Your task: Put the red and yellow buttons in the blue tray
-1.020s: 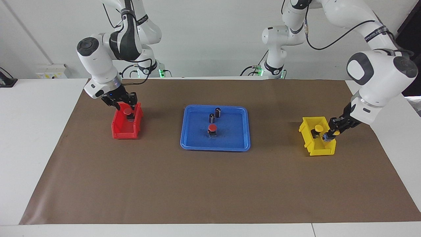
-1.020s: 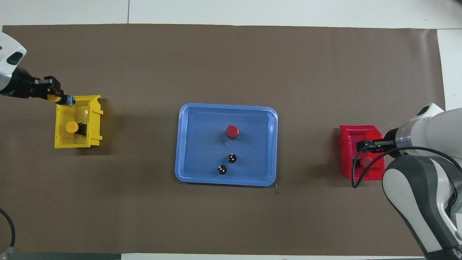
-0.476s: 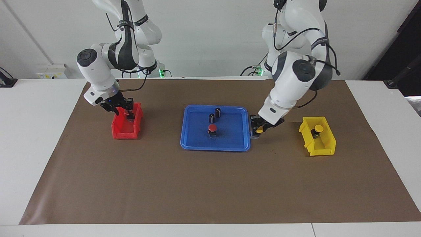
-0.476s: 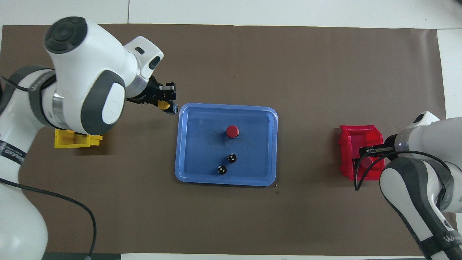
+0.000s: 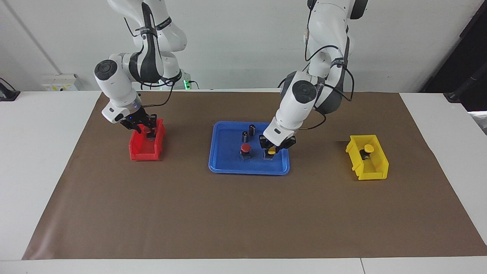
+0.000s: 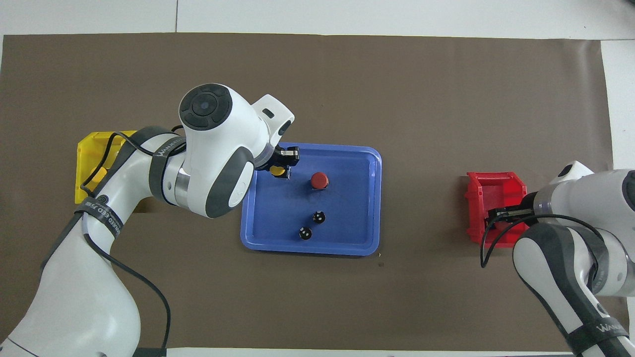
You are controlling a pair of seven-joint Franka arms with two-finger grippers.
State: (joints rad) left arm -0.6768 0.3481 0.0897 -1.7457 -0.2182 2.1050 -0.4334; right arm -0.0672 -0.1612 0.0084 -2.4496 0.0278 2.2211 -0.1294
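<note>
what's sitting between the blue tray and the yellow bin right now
Nothing: between the blue tray and the yellow bin there is only bare brown paper, as the facing view shows. The overhead view has the left arm covering that stretch.

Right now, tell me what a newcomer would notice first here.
The left pincer holds a yellow button low over the blue tray, beside the red button standing there. The right pincer reaches into the red bin at its end of the table. Another yellow button sits in the yellow bin at the left arm's end.
</note>
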